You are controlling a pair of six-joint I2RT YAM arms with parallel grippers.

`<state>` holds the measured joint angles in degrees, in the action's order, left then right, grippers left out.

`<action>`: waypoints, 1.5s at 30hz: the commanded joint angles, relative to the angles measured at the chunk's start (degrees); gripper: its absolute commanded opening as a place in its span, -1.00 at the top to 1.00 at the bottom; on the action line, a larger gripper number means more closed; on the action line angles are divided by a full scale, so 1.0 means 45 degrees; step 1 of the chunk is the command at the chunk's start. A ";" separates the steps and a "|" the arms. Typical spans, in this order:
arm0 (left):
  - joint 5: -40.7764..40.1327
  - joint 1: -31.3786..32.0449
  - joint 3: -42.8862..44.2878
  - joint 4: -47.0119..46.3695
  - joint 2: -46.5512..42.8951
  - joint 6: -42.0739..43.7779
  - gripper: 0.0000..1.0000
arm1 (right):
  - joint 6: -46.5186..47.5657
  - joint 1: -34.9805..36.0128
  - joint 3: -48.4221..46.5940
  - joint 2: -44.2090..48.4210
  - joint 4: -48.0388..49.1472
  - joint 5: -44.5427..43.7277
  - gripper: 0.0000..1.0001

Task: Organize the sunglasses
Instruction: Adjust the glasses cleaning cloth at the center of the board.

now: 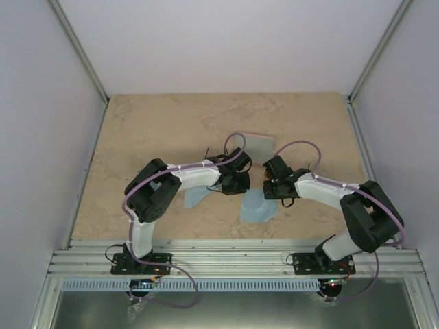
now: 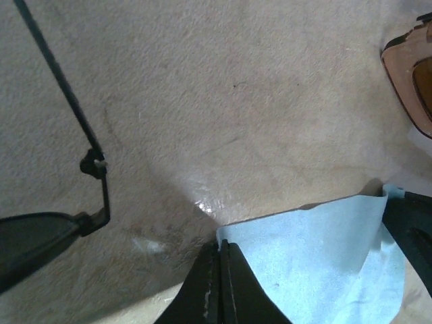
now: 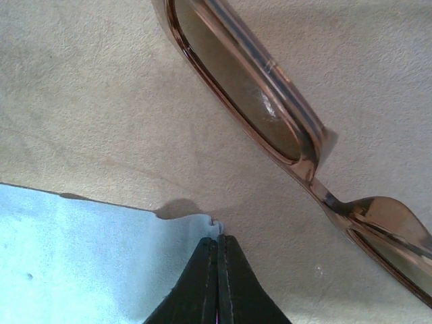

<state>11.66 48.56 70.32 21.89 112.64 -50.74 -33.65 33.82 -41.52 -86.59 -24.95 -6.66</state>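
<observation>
The black wire sunglasses (image 2: 91,162) lie left of my left gripper (image 2: 221,246), one dark round lens (image 2: 30,243) at the frame's edge. The amber-brown sunglasses (image 3: 270,101) lie on the table just beyond my right gripper (image 3: 217,237), and a lens also shows in the left wrist view (image 2: 413,74). Each gripper is shut on a corner of the light blue cloth (image 2: 317,256), which also shows in the right wrist view (image 3: 81,256). From above, the cloth (image 1: 259,207) lies on the table between the left gripper (image 1: 236,184) and the right gripper (image 1: 271,186). Both pairs are mostly hidden there.
A grey-blue flat piece (image 1: 258,145) lies behind the grippers. Another light blue piece (image 1: 194,197) lies under the left forearm. White walls enclose the beige table (image 1: 151,130) on three sides. A metal rail (image 1: 233,257) runs along the near edge.
</observation>
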 commanded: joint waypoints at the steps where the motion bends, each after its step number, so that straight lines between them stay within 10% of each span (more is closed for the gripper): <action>1: -0.0304 0.0128 -0.0006 0.0377 0.0350 0.0103 1.00 | 0.0110 -0.0075 0.0320 0.0230 -0.0403 0.0222 0.99; 32: 0.2260 0.0356 -0.4929 0.0441 -0.8702 -0.1001 1.00 | 0.0758 -0.0037 0.0023 0.7253 -0.4795 0.7956 0.99; 45: -0.0680 0.0161 -0.3498 -0.0757 -0.5015 -0.0049 1.00 | 0.0951 -0.0060 0.0556 0.3634 -0.0122 0.2947 0.99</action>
<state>14.48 49.89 50.74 21.65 85.17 -53.34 -30.63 33.82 -38.81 -66.26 -35.90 15.92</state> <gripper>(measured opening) 0.012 0.014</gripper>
